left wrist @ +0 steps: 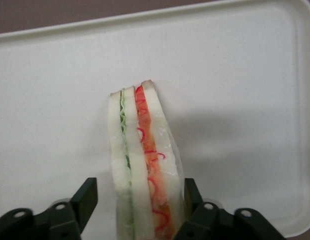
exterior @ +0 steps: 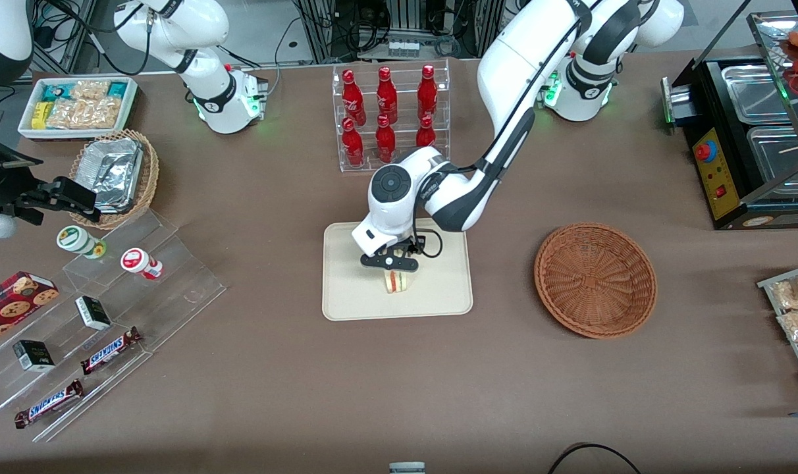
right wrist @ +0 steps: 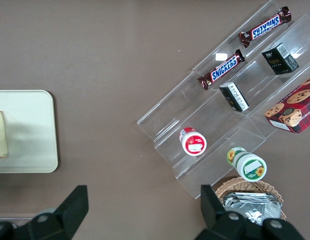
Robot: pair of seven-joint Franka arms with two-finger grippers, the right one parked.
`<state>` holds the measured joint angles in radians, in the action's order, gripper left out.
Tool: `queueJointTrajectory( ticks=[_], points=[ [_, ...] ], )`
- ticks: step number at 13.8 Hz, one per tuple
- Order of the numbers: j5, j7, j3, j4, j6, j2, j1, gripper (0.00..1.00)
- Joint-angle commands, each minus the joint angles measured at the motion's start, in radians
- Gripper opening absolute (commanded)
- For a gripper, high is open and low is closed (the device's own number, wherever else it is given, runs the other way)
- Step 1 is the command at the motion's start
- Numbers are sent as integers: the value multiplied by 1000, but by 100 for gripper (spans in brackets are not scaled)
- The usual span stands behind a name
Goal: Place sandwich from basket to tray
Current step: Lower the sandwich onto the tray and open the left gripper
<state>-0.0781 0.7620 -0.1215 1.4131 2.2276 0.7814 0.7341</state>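
The sandwich [exterior: 395, 282] stands on its edge on the cream tray [exterior: 438, 293], near the tray's middle. In the left wrist view its pale bread, green and red layers [left wrist: 145, 165] rise between my fingers. My left gripper [exterior: 392, 270] hangs straight over it and is open [left wrist: 140, 197]. One finger [left wrist: 192, 197] lies against the wrapper, while the other finger [left wrist: 87, 197] stands a little apart from the bread. The reddish-brown wicker basket [exterior: 595, 280] sits empty beside the tray, toward the working arm's end of the table. The right wrist view catches the tray's end [right wrist: 25, 130] and a corner of the sandwich [right wrist: 0, 134].
A clear rack of red bottles [exterior: 389, 112] stands farther from the front camera than the tray. Toward the parked arm's end are clear steps with snack bars and cups [exterior: 103, 303] and a tan basket of foil containers [exterior: 116, 174]. A food warmer [exterior: 748, 131] stands at the working arm's end.
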Motion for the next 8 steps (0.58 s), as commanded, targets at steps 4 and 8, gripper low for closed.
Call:
queueJointTrajectory(
  ticks=[4, 8],
  points=[
    [-6, 57, 16, 1, -173, -184, -18, 100],
    [1, 63, 14, 4, -364, -338, -111, 100]
  ],
)
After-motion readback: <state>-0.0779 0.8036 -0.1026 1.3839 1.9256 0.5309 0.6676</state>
